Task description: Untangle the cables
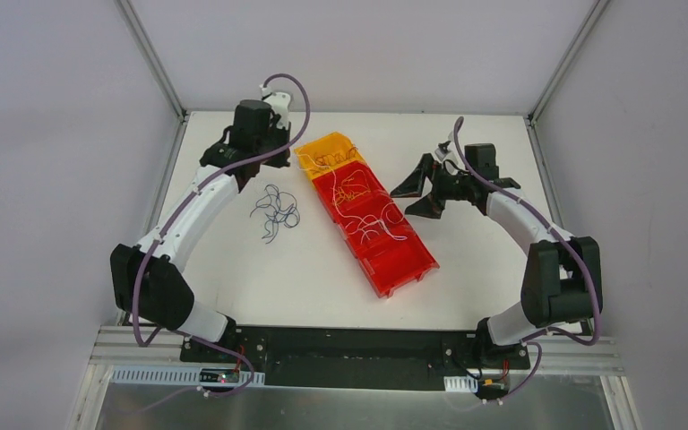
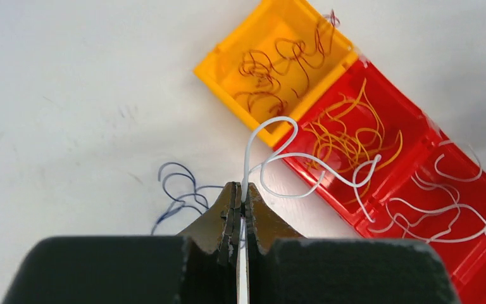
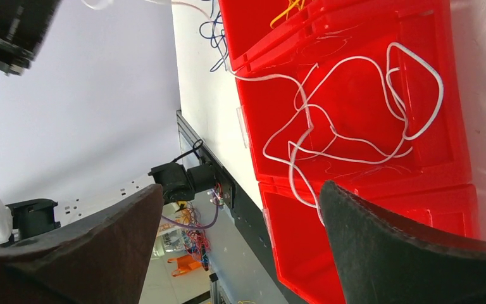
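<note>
The left gripper (image 2: 239, 192) is closed on a single thin white wire (image 2: 277, 136). The wire rises from between the fingertips, loops over the white counter (image 2: 69, 95) and ends above the row of bins. Its lower part is hidden between the fingers. In the top view this gripper is covered by its own wrist, towards the far left corner.

The right gripper (image 3: 242, 190) stands wide apart and holds nothing. It is just right of the bin row, towards the right edge.

The bins run diagonally from the middle of the far edge towards the near edge.
- The orange-yellow plastic bin (image 2: 228, 95) at the far end holds curly dark red wires (image 2: 272, 63).
- The first red plastic bin (image 2: 392, 101) holds orange-yellow wires (image 2: 348, 130).
- The second red plastic bin (image 3: 259, 120) holds tangled white wires (image 3: 354, 107).
- The near-end red bin (image 3: 304, 253) is partly hidden by the right finger, so its contents cannot be made out.

A loose clump of dark blue wires (image 1: 273, 210) lies on the counter between the bin row and the left edge. In the left wrist view it is partly hidden behind the fingers.
</note>
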Controlling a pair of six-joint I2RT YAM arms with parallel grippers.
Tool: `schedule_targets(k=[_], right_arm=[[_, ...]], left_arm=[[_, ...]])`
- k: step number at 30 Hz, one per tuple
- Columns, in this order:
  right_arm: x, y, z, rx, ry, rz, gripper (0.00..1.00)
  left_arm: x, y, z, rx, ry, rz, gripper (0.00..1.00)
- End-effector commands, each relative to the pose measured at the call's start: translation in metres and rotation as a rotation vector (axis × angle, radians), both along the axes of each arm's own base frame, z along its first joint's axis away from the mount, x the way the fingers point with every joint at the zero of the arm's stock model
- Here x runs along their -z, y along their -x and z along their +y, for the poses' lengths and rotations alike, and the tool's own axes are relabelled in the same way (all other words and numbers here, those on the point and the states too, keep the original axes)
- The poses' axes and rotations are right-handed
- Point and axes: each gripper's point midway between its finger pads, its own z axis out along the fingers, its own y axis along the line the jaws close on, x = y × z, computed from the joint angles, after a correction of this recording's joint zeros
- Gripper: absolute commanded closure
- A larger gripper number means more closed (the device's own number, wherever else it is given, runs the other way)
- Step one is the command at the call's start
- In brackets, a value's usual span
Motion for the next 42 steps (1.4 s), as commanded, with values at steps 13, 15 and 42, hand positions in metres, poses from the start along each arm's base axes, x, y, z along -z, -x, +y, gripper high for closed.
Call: schedule_targets(k=[13, 15, 42], right_arm=[[-0.009, 0.062, -0.02, -0.181, 0.13, -0.112, 0.44], [-0.006, 0.059, -0.02, -0.174, 0.167, -0.144, 0.45], [0.051, -0.006, 0.051, -0.315, 0.411, -0.245, 1.0]], left_arm=[[-0.077, 0.029, -0.079, 0.332, 0.068, -0.166, 1.0], [-0.075, 0.028, -0.081, 0.336, 0.073, -0.157, 1.0], [-0.073, 0.032, -0.088, 0.352, 0.114, -0.13, 1.0]])
